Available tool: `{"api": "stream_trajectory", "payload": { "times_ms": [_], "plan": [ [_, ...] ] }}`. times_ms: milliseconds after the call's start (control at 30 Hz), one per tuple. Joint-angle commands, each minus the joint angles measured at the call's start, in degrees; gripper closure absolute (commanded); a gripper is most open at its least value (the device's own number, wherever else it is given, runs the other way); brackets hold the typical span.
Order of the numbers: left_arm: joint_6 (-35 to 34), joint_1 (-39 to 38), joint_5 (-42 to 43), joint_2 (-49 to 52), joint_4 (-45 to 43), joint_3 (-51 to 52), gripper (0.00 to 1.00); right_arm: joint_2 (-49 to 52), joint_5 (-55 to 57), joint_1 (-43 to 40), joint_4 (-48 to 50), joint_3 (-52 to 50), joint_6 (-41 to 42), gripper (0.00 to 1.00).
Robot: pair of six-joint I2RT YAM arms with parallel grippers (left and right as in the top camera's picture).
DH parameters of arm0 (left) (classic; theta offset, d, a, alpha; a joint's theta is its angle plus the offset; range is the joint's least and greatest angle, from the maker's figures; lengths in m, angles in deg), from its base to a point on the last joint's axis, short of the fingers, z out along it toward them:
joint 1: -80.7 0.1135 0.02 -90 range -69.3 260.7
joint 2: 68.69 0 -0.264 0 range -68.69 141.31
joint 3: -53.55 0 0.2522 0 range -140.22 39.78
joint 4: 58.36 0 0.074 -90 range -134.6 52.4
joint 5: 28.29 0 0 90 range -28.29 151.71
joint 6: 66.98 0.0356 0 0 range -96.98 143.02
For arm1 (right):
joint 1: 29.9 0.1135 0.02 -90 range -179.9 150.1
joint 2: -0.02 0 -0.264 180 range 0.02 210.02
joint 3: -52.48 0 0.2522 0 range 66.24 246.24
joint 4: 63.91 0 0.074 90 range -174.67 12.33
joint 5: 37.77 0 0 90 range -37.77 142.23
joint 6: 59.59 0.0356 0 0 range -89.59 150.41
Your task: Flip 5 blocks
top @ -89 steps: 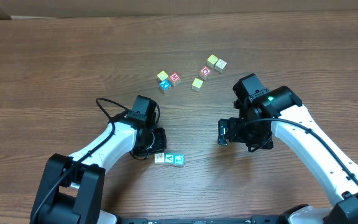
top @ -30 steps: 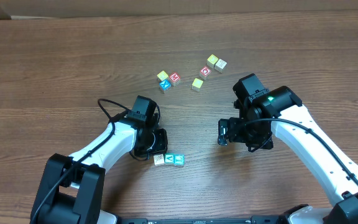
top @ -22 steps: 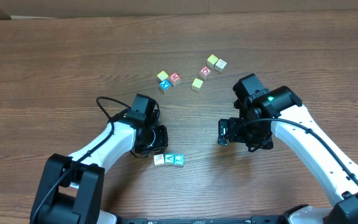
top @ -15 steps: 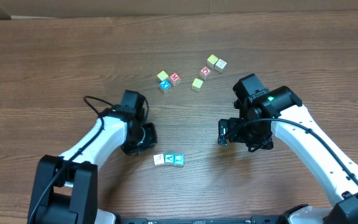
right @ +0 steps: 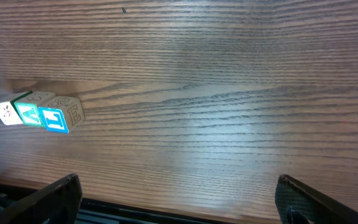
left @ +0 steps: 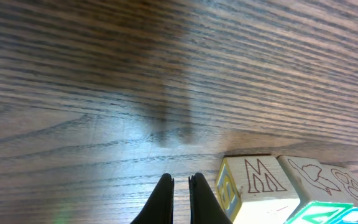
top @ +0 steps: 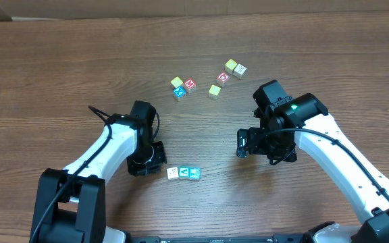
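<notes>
Surface: a wooden table [top: 59, 61] of dark brown plank with a strong grain running side to side; it gleams softly under the wrist cameras.
Room: little shows beyond the table, only a tan strip [top: 181, 7] along its far edge.
Near blocks: a short row of blocks [top: 184, 173] lies touching side by side near the front middle, with white, teal-green and blue faces; the end block [left: 253, 185] shows an M.
Far blocks: two loose groups lie towards the far middle, the left group [top: 183, 86] yellow-green, red and blue, the right group [top: 225, 76] red and yellow-green.
Left gripper [left: 180, 184]: clenched on nothing, fingertips almost meeting, low over bare wood just beside the M block.
Right gripper [right: 178, 182]: spread wide and empty, well apart from every block.
</notes>
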Motion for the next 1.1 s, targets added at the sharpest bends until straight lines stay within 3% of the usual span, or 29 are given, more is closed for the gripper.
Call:
{"api": "stream_trajectory", "payload": {
  "times_ms": [0, 533, 1067],
  "plan": [
    [0.44, -0.46, 1.7, 0.46, 0.07, -1.14, 0.96, -0.24, 0.15, 0.31, 0.11, -0.15, -0.33, 0.0],
    [1.68, -0.46, 8.07, 0.46, -2.78, -1.14, 0.96, -0.24, 0.15, 0.31, 0.13, -0.15, -0.33, 0.0],
    [1.03, -0.5, 8.22, 0.46, -3.48, -1.14, 0.96, -0.24, 0.15, 0.31, 0.13, -0.15, -0.33, 0.0]
  ]
}}
